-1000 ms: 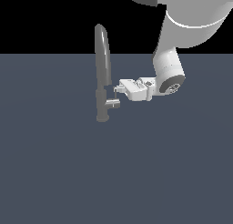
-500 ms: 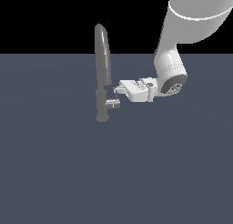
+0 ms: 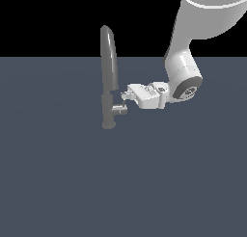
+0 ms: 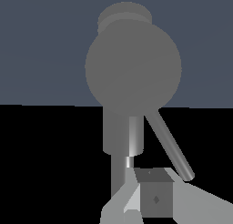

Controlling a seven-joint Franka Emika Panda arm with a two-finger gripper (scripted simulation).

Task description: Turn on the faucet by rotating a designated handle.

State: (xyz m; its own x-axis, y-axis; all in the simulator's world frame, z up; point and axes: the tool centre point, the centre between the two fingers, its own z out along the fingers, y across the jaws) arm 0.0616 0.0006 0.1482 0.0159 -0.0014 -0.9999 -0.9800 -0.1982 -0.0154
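Faucet [image 3: 109, 77]: standing upright on the desk [image 3: 120, 183], a little toward the exterior view's left of centre; a slim grey column with a long spout rising and tapering above it.
Handle [image 3: 119, 109]: sticking out sideways from the low part of the column, toward the exterior view's right; a short stub. In the wrist view a thin rod lever [image 4: 169, 146] is slanting off it.
Hand [image 3: 126, 99]: reaching in level from the exterior view's right, its tips sitting just above the stub and just beside the column. Whether it is touching the stub or the lever is not clear.
Hand state: cannot tell; only one finger [image 4: 154, 198] is showing plainly in the wrist view, and the gap is hidden.
Handling: the metal is looking rigid and smooth, so likely slippery under the pads. The faucet seems fixed, so only the handle should be turning, on a pivot through the stub.
Where to take it: probably the rod lever, out near its free end, where a push is giving the most turn.
Risk: pads may be sliding off such a thin, round rod.
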